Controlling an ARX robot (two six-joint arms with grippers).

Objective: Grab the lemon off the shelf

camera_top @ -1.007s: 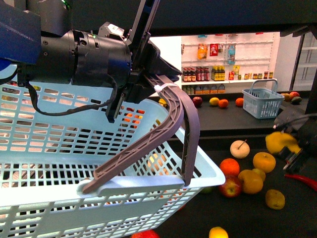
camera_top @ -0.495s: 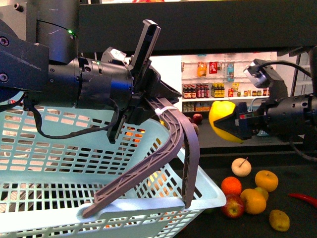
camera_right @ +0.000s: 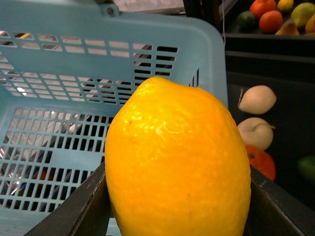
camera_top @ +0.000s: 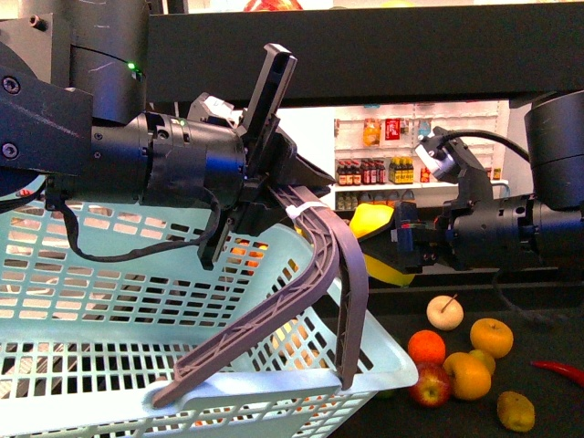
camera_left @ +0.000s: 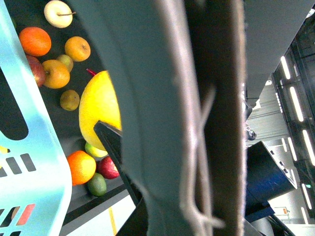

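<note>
Holding the lemon (camera_top: pixel 372 222) clear of the shelf (camera_top: pixel 557 415).
Right hand (camera_top: pixel 394 246) grasps it; basket (camera_top: pixel 109 274) hangs at seven o'clock from the clenched left hand (camera_top: pixel 274 178): go in level, release low.

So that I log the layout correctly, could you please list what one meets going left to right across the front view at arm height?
left gripper, shut on the basket handle → lemon → right gripper, shut on the lemon
</note>
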